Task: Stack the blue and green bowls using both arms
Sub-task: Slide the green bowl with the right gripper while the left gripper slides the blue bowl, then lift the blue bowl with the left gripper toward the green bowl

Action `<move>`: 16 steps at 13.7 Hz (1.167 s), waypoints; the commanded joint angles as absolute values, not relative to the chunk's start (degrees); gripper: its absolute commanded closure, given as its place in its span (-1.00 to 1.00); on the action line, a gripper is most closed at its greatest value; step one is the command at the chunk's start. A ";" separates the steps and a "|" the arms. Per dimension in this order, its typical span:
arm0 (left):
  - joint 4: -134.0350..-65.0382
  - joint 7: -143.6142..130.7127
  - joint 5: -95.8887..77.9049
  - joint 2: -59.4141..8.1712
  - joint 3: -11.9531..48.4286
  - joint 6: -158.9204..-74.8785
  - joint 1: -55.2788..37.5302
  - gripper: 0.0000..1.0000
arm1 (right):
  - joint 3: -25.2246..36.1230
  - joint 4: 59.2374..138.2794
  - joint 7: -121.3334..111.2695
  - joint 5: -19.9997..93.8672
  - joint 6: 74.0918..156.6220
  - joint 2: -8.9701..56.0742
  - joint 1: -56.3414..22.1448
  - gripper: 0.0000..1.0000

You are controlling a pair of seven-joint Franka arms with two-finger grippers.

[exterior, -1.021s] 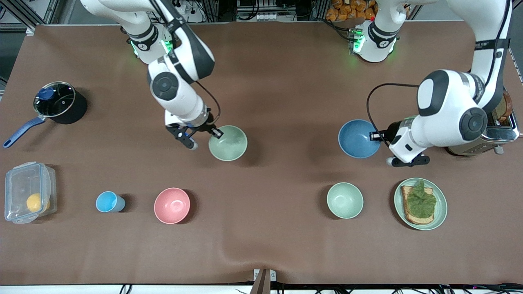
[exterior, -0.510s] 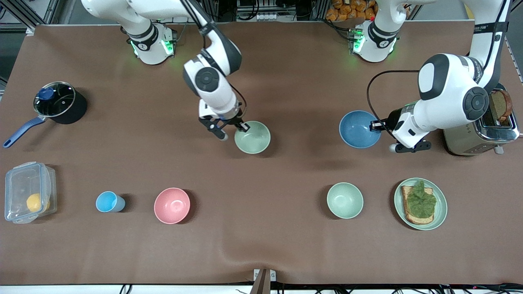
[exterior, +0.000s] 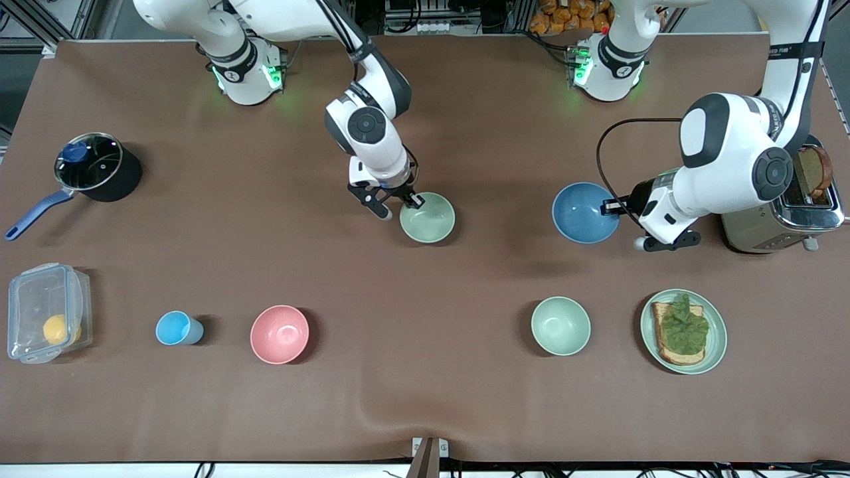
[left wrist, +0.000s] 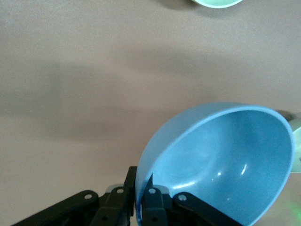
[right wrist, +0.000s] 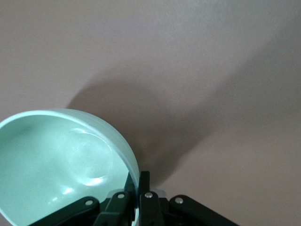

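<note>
My right gripper [exterior: 410, 201] is shut on the rim of the sage-green bowl [exterior: 429, 218] and holds it above the middle of the table. In the right wrist view the fingers [right wrist: 149, 200] pinch the green bowl's [right wrist: 61, 160] wall, one inside and one outside, and its shadow falls on the cloth below. My left gripper [exterior: 612, 208] is shut on the rim of the blue bowl [exterior: 584, 212], held tilted over the table near the toaster. The left wrist view shows the blue bowl [left wrist: 221, 160] clamped in that gripper [left wrist: 139, 197].
A toaster [exterior: 783, 212] stands by the left arm. A mint-green bowl [exterior: 560, 325], a plate with toast [exterior: 714, 345], a pink bowl [exterior: 279, 334], a light-blue cup [exterior: 174, 328] and a plastic box [exterior: 40, 292] lie nearer the front camera. A lidded pot [exterior: 89, 162] sits toward the right arm's end.
The right arm has carried the green bowl from over its own side to over the table's middle, toward the blue bowl. The left arm has shifted the blue bowl slightly.
</note>
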State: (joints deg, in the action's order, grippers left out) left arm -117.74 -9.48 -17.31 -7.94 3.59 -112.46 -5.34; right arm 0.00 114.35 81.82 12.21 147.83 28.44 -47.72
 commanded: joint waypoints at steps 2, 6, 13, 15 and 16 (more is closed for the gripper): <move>-117.77 -10.11 -18.81 -8.70 4.04 -112.94 -4.57 1.00 | 0.79 113.29 83.49 11.95 148.10 29.71 -48.78 1.00; -117.77 -10.11 -18.81 -9.14 4.13 -113.91 -4.75 1.00 | 0.88 112.77 85.07 12.74 147.22 29.62 -47.64 -0.99; -112.69 -11.07 -22.39 -14.75 7.37 -113.99 -6.94 1.00 | 0.97 102.14 87.36 12.74 125.81 28.57 -43.69 -1.00; -107.43 -18.68 -22.06 -19.84 7.47 -113.99 -11.22 1.00 | 0.97 100.29 87.10 12.74 122.18 27.08 -40.71 -1.00; -105.66 -21.59 -21.97 -21.69 7.38 -113.99 -13.51 1.00 | 0.97 100.28 86.66 12.74 122.08 26.72 -39.30 -1.00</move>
State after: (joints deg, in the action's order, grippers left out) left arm -111.64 -16.09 -21.31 -16.20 7.50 -114.25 -9.58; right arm 1.59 100.86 86.55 12.24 124.09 28.14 -42.27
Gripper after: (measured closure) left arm 0.921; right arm 0.000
